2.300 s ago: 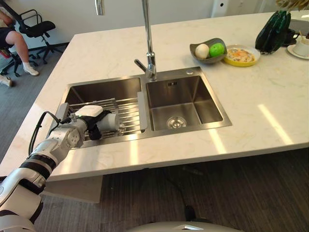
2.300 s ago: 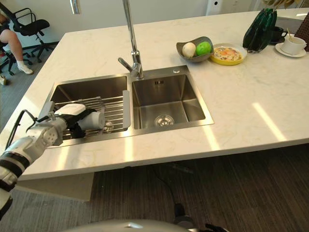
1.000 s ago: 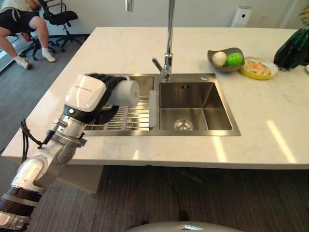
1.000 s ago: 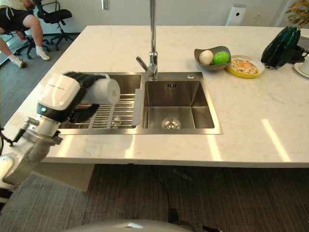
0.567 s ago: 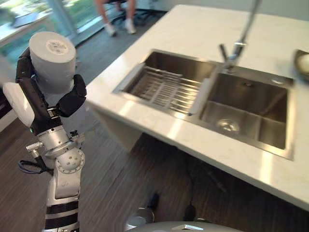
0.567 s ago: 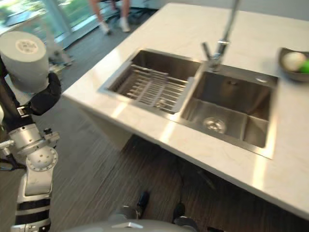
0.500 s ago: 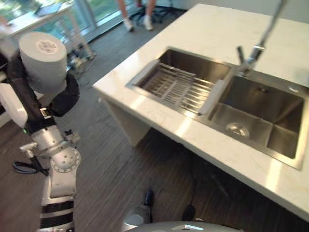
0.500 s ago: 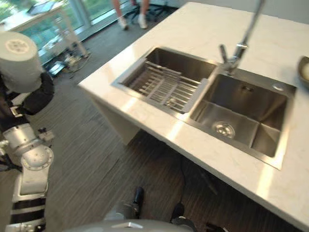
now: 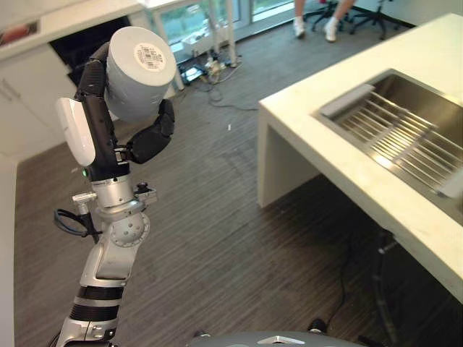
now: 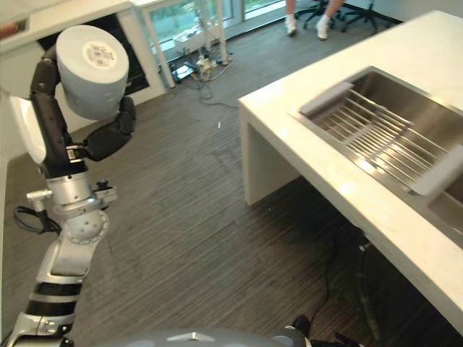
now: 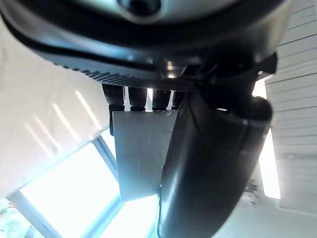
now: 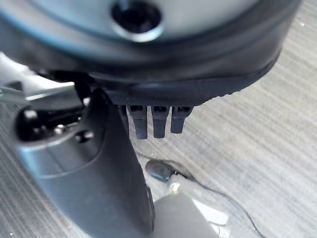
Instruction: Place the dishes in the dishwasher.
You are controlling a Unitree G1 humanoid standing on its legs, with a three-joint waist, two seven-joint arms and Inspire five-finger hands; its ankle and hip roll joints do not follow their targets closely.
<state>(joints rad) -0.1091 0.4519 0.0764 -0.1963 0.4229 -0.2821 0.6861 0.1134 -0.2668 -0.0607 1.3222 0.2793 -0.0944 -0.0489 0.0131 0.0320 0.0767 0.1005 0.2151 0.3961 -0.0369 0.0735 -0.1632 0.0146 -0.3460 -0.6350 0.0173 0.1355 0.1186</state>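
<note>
Left arm (image 9: pixel 116 249) is silver-grey, with a round joint housing and small screws (black ribbed bands lower down, near the forearm). Left hand (image 9: pixel 99 141) is glossy black with a white plate on its back. Right hand (image 12: pixel 106 191) is dark, with a smooth grey-black thumb and a finely ribbed rim.

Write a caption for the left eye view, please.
Left hand holds a grey cup upside down above the floor, away from the sink.

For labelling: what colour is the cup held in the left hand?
The cup is plain grey, with a white sticker on its base; the left eye view shows it best.
</note>
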